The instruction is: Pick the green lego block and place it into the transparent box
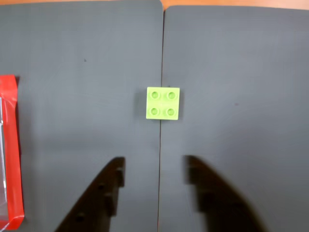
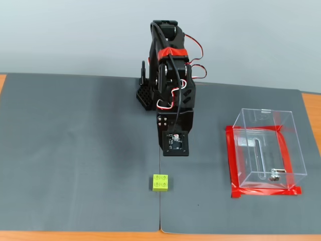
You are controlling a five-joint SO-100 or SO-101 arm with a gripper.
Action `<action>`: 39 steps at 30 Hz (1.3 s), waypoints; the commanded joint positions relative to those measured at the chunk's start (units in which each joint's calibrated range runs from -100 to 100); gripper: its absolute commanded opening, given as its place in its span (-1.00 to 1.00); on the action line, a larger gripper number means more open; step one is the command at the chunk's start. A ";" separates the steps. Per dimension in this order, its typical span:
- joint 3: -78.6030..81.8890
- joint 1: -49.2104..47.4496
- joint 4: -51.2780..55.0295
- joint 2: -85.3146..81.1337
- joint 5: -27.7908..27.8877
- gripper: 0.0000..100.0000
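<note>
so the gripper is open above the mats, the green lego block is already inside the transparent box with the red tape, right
Not quite. The green lego block is not inside the transparent box; in the fixed view it lies on the seam between the two grey mats, well apart from the box. The rest holds: the wrist view shows the gripper open above the mats, and red tape borders the box's base.

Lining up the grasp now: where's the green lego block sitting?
The green lego block lies on the seam between the two grey mats, just in front of the arm and left of the transparent box in the fixed view, untouched.
</note>
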 commanded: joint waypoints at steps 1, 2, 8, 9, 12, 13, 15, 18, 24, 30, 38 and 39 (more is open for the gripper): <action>-3.06 -0.25 -0.46 0.95 -0.28 -0.42; -3.06 -0.32 -0.55 1.21 -0.28 -0.37; -3.06 -0.03 -2.63 1.72 -5.49 -0.32; -2.97 -0.03 -2.89 1.72 -6.17 -0.32; -2.70 -0.62 -2.98 1.80 -7.00 -0.32; -2.34 -1.22 -2.98 1.80 -6.95 -0.32; -1.98 -2.04 -2.98 2.14 -6.74 -0.32; -2.16 -2.26 -2.98 5.11 -6.69 -0.32; -3.51 -1.89 -2.98 11.13 -6.64 -0.32; -3.97 -1.74 -4.54 14.86 -6.59 -0.32; -3.42 -1.74 -10.18 18.16 -3.82 -0.32; -3.33 -1.74 -10.44 18.50 -3.51 -0.32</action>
